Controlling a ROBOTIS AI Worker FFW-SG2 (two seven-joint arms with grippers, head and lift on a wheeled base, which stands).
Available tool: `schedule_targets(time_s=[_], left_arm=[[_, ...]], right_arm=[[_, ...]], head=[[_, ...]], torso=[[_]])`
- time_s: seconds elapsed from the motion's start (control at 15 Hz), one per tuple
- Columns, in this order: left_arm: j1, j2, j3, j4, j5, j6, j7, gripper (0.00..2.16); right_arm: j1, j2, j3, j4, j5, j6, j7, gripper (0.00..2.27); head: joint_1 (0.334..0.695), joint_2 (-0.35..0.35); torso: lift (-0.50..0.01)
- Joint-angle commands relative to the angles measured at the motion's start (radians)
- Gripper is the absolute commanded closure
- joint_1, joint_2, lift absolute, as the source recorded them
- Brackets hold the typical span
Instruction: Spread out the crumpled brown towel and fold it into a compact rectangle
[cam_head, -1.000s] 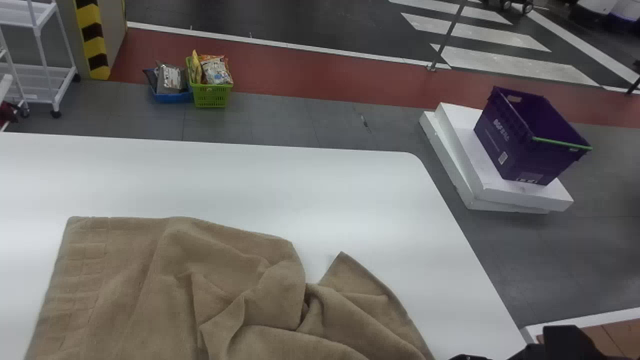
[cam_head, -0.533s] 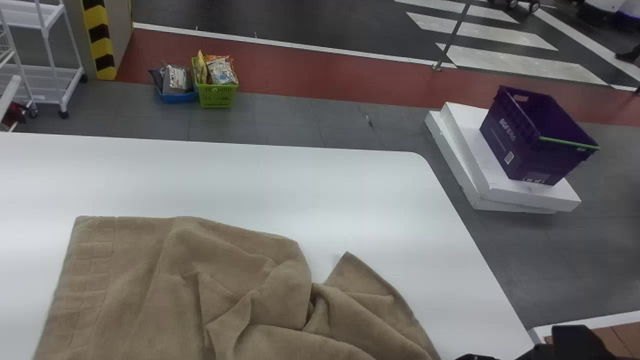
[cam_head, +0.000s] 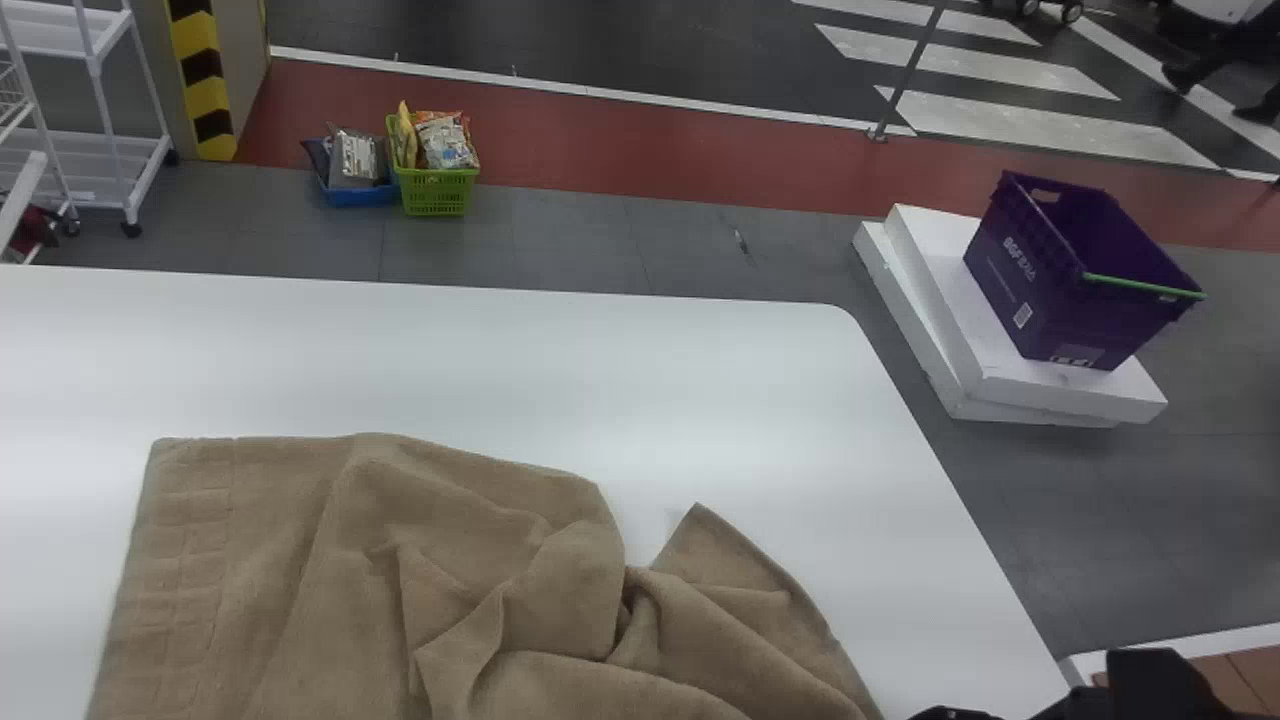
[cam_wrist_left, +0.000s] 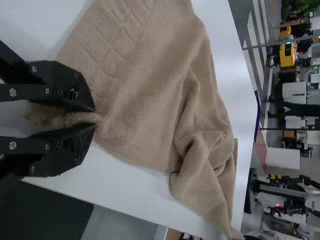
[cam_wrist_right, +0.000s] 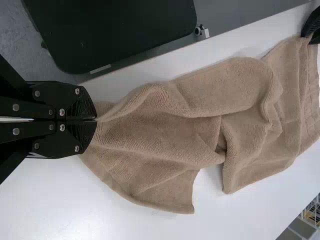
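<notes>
The brown towel (cam_head: 480, 590) lies bunched on the white table, its left part flatter, with folds in the middle and a pointed flap at the right. Black parts of my right gripper (cam_head: 1150, 690) show at the head view's bottom right. In its wrist view, the right gripper (cam_wrist_right: 95, 120) is shut on one end of the towel (cam_wrist_right: 160, 135). My left gripper (cam_wrist_left: 94, 117) is shut on an edge of the towel (cam_wrist_left: 150, 95) near the checked band, with cloth pinched between its fingers.
The white table (cam_head: 500, 370) has a rounded far right corner. Beyond it on the floor stand a purple crate (cam_head: 1070, 280) on white slabs, small green (cam_head: 436, 192) and blue (cam_head: 358, 195) baskets, and a white cart (cam_head: 110, 170) at the far left.
The head view has shifted slightly, so the table and floor items appear a little farther right. The towel's far left corner has dipped slightly; its folds look nearly the same.
</notes>
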Motion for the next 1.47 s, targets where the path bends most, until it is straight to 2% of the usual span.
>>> schedule_targets(time_s=[0.0,0.13,0.47,0.6,0.73,0.87,1.13,1.4], left_arm=[[-0.003,-0.003,0.004,-0.004,0.010,0.002,0.010,1.30],[-0.003,-0.003,0.012,-0.023,0.046,0.011,0.021,1.30],[-0.001,-0.003,0.004,-0.167,0.124,0.192,0.050,1.30],[-0.003,-0.003,-0.016,-0.213,0.144,0.269,0.091,1.30],[-0.052,-0.003,-0.059,-0.235,0.144,0.441,0.182,1.30],[-0.139,-0.003,-0.109,-0.222,0.128,0.539,0.245,1.30],[-0.316,-0.003,-0.146,-0.209,0.104,0.751,0.283,1.30],[-0.523,-0.003,-0.128,-0.147,0.030,0.880,0.284,1.30]], right_arm=[[-0.002,0.001,-0.003,-0.001,0.000,0.003,0.003,1.18],[-0.017,0.009,-0.027,-0.003,-0.031,0.009,0.003,1.18],[-0.170,0.022,-0.225,-0.086,-0.312,0.294,0.003,1.17],[-0.206,0.032,-0.224,-0.104,-0.319,0.347,0.003,1.17],[-0.241,0.058,-0.190,-0.104,-0.319,0.362,0.003,1.17],[-0.291,0.078,-0.141,-0.095,-0.302,0.402,0.003,1.17],[-0.406,0.079,-0.084,-0.053,-0.278,0.512,0.003,1.17],[-0.548,0.078,-0.060,-0.006,-0.267,0.650,0.003,1.17]], head=[[0.695,-0.289],[0.695,-0.284],[0.695,-0.292],[0.695,-0.307],[0.695,-0.307],[0.695,-0.268],[0.695,-0.231],[0.695,-0.191]], torso=[[-0.127],[-0.127],[-0.127],[-0.127],[-0.127],[-0.127],[-0.127],[-0.127]])
